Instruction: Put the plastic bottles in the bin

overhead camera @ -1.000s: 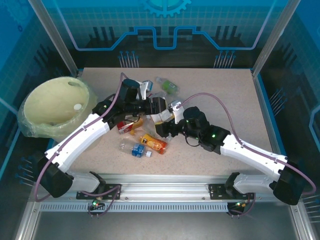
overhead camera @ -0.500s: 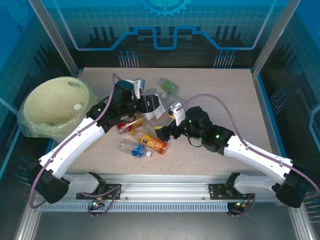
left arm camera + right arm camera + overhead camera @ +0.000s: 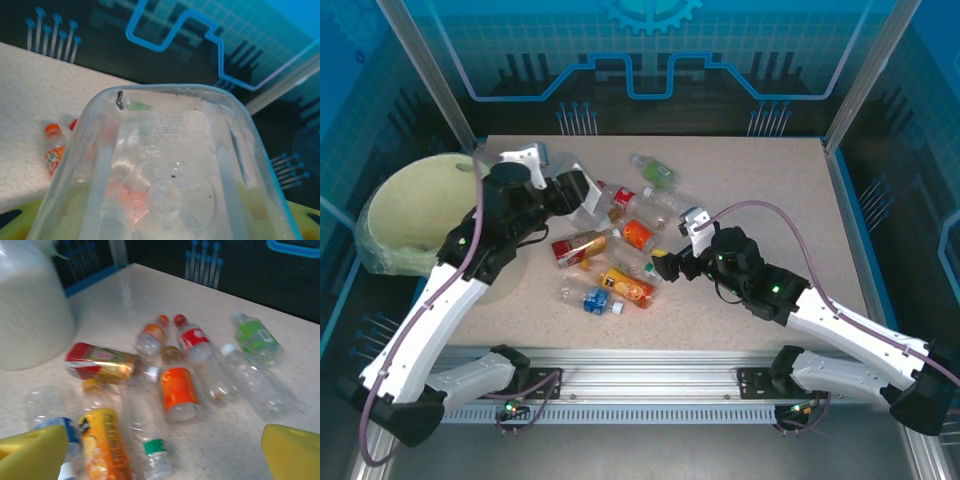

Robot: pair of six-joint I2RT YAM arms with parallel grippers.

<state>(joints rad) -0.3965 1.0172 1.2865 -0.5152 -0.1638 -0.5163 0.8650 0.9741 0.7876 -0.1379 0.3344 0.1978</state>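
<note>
Left jaws pinch a clear bottle (image 3: 165, 170) off the desk (image 3: 760, 200), presumably bound for the bin (image 3: 390, 200) at nine o'clock; right jaws spread over the remaining bottles (image 3: 180, 390)

Clear glossy plastic bottles (image 3: 180, 392), matt speckled table (image 3: 770, 190), matt bin (image 3: 405, 215) w/ crinkly bag (image 3: 375, 255)

Bright, even overhead light with soft shadows — right wrist view mildly blurred, the left one fairly sharp.
</note>
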